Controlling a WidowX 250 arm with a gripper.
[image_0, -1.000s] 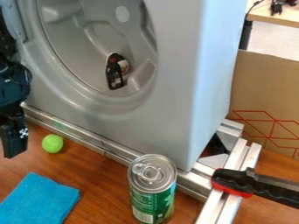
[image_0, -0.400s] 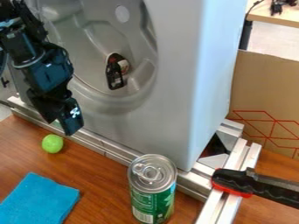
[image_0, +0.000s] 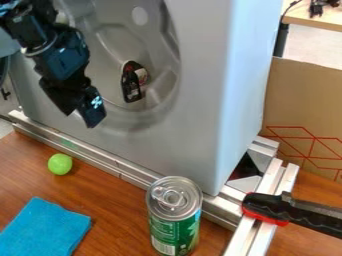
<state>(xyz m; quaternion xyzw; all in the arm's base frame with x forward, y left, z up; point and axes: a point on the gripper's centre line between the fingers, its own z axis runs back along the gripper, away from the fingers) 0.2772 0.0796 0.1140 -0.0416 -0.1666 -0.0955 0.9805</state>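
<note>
Noting positions: gripper (image_0: 80, 119) at left, in front of the grey recess (image_0: 110, 62); spread wide. Dark labelled item (image_0: 131, 86) sits right of it inside the recess, long axis near upright. Green ball (image_0: 60, 164) lies below.

- Bottle (image_0: 132, 87) in machine (image_0: 200, 100)
- Rail (image_0: 100, 159) before machine
- Ball (image_0: 60, 164), cloth (image_0: 45, 230), can (image_0: 174, 220) on table (image_0: 117, 205)
- Cloth before ball
- Can right of both
- Tool (image_0: 266, 206) right of can
- Box (image_0: 307, 100) right of machine
</note>
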